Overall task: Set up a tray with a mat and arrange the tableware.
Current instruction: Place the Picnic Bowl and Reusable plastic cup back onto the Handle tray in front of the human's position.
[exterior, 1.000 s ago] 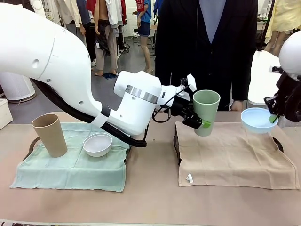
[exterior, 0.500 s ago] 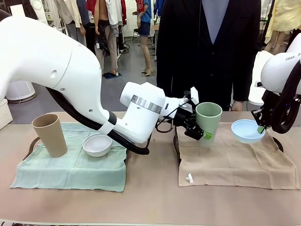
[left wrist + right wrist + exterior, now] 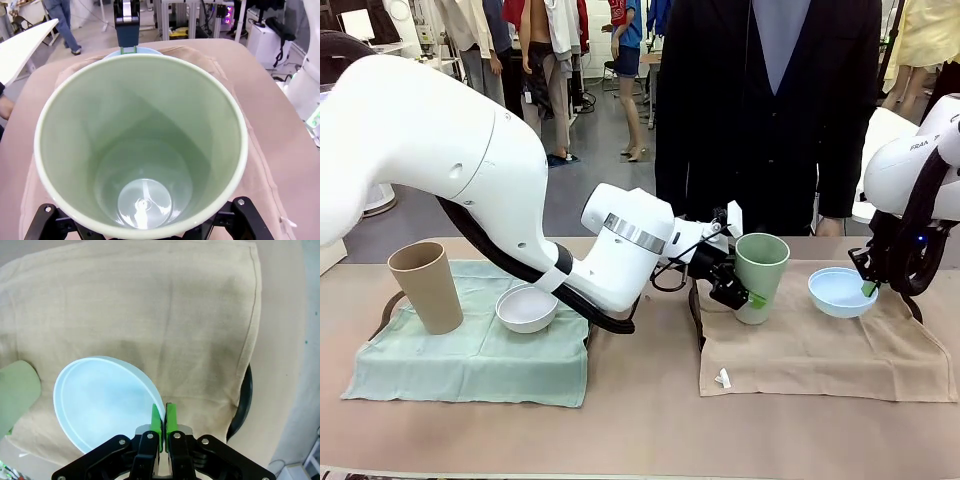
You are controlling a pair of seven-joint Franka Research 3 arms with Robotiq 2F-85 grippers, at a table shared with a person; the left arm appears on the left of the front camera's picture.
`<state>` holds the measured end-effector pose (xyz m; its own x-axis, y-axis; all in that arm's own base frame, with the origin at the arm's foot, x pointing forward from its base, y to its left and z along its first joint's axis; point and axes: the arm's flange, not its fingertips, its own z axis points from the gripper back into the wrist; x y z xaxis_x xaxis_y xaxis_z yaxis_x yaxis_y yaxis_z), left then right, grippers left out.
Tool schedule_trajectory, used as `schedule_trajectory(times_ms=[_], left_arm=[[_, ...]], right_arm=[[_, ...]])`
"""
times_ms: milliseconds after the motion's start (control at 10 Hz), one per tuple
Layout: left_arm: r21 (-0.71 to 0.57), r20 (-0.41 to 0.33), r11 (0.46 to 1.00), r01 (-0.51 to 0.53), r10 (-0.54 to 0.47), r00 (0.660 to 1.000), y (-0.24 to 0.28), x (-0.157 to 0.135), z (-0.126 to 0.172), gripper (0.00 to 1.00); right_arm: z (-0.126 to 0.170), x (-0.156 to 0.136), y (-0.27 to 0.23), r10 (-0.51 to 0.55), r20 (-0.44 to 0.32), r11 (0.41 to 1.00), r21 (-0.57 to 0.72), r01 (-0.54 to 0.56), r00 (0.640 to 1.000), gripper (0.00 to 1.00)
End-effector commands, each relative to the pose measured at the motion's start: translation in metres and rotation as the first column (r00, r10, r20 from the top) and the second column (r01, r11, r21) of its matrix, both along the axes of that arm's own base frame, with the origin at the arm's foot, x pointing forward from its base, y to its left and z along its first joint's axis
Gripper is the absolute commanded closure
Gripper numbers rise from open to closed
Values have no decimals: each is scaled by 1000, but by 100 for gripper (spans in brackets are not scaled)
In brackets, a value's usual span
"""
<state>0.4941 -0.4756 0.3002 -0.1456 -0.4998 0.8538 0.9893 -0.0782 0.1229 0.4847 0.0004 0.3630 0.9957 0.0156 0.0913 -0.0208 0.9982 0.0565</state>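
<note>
Right of middle: soft tan mat (image 3: 820, 345), left gripper (image 3: 745, 290) squeezing smooth tall green cup (image 3: 760, 275); right gripper (image 3: 868, 288) pinching round blue bowl (image 3: 840, 290) rim.

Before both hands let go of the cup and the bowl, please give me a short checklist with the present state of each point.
1. Left hand grips the pale green cup: ok, a green pad sits on its wall.
2. Cup upright: ok in the front view.
3. Cup base resting on the tan mat: cannot tell, the hand hides its foot.
4. Right hand pinches the light blue bowl by its rim: ok.
5. Bowl over the mat: ok; resting on it or just above: cannot tell.
6. Cup and bowl apart: ok, a gap shows between them.
</note>
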Motion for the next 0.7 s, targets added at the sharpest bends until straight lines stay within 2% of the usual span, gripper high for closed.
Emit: schedule_trajectory(times_ms=[0, 100, 200, 300, 500, 600], left_arm=[[13, 0, 1000, -15, 15, 1000, -5, 4, 6, 15], [18, 2, 1000, -13, 13, 1000, -4, 6, 7, 0], [18, 3, 1000, -16, 16, 1000, -4, 4, 8, 0], [22, -2, 1000, -20, 20, 1000, -4, 3, 9, 0], [58, -28, 998, -35, 37, 999, 1, 1, 13, 0], [84, -57, 995, -61, 66, 996, 6, 1, 14, 0]], right_arm=[[-8, 3, -4, 17, 2, 999, 34, -17, 1000, 86], [-11, 5, -5, 13, -11, 999, 40, -13, 1000, 38], [-11, 4, -6, 15, -15, 999, 42, -14, 1000, 26], [-11, 4, -8, 10, -18, 999, 38, -9, 1000, 0], [6, -3, -16, -1, 2, 1000, 14, 1, 1000, 0], [18, -9, -19, 5, 25, 1000, 5, -5, 1000, 40]])
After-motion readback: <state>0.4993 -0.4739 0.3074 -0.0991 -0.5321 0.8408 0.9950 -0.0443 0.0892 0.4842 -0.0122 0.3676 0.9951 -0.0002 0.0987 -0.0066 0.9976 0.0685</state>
